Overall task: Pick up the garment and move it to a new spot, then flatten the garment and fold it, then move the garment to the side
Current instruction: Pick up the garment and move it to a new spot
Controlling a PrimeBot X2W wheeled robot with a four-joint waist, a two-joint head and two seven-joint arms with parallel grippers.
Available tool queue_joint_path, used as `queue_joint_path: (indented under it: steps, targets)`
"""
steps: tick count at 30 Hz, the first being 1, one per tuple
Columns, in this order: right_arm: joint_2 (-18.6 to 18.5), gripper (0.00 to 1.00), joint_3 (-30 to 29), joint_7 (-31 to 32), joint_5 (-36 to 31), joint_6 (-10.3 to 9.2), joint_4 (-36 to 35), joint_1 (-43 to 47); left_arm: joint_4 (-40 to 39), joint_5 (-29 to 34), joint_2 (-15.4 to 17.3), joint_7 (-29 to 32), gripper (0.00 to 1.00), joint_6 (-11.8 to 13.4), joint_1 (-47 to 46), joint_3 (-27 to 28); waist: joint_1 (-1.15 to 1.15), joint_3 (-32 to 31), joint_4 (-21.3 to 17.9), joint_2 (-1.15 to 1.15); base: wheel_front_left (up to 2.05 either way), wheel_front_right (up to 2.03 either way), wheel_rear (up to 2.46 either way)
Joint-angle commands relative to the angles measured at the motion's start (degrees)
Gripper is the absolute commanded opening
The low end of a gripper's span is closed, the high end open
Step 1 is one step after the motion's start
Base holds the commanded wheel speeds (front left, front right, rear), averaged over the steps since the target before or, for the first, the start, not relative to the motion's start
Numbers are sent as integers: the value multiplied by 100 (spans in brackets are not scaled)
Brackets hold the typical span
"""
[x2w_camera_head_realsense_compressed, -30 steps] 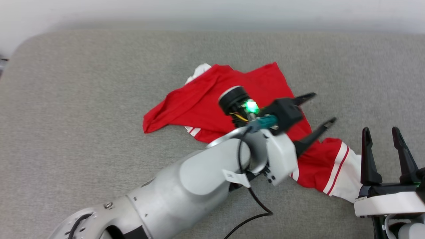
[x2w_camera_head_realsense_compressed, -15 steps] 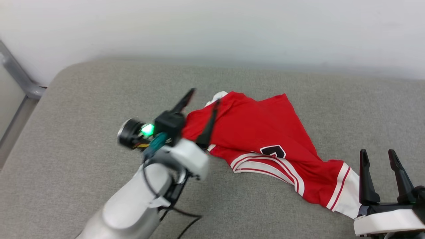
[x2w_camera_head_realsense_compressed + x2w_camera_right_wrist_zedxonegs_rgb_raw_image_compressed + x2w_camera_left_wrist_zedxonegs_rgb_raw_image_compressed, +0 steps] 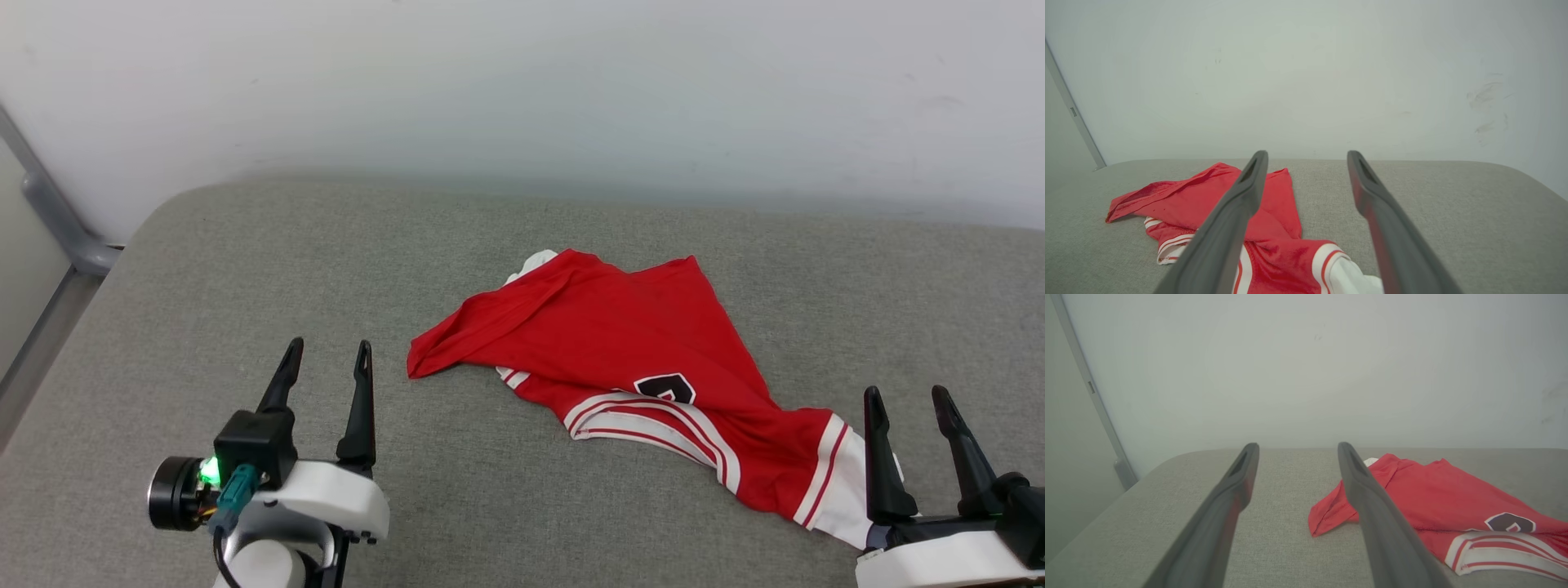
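Note:
The garment (image 3: 637,359) is a red jersey with white sleeves and striped trim, lying crumpled across the middle of the grey table (image 3: 245,269). A black number patch shows near its lower fold. My left gripper (image 3: 326,359) stands open at the lower left, a short way left of the garment's pointed red corner, holding nothing. In the left wrist view the garment (image 3: 1437,498) lies to the right of my left gripper (image 3: 1296,451). My right gripper (image 3: 904,402) stands open at the lower right, beside the white sleeve end. The right wrist view shows the garment (image 3: 1188,204) to the left, under my right gripper (image 3: 1306,159).
A pale wall (image 3: 522,98) runs behind the table's far edge. A grey metal frame post (image 3: 49,212) stands at the far left, beyond the table's rounded corner. Bare grey cloth surface lies left, right and in front of the garment.
The left arm has drawn back from over the garment to the lower left, empty. The head camera has tilted up, showing more wall. The garment lies where it was; the right gripper is unchanged.

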Motion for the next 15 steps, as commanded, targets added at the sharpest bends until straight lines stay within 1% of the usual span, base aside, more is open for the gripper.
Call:
queue_joint_path:
  steps: [1,4,7,12,14,15]
  targets:
    - [7,100,33,-14,37,-4,-10,63,-82,144,-103,-14,100,-103,243,189,1,-35,-55,0,0,0,0]
    - [9,100,109,-14,61,-4,-2,93,-214,391,-303,-14,100,-273,597,543,1,-70,-110,0,0,0,0]
    - [8,100,191,-14,81,-4,20,139,-284,632,-522,-15,100,-544,872,769,1,-111,-147,0,0,0,0]
    - [8,100,293,-14,84,-4,47,212,-229,981,-823,-15,100,-994,1152,956,1,-189,-185,0,0,0,0]
    - [7,100,326,-14,83,-4,63,252,-196,1097,-938,-15,100,-1118,1225,1026,1,-218,-206,0,0,0,0]
    - [7,100,326,-14,83,-4,63,252,-196,1097,-938,-15,100,-1118,1225,1026,1,-218,-206,0,0,0,0]
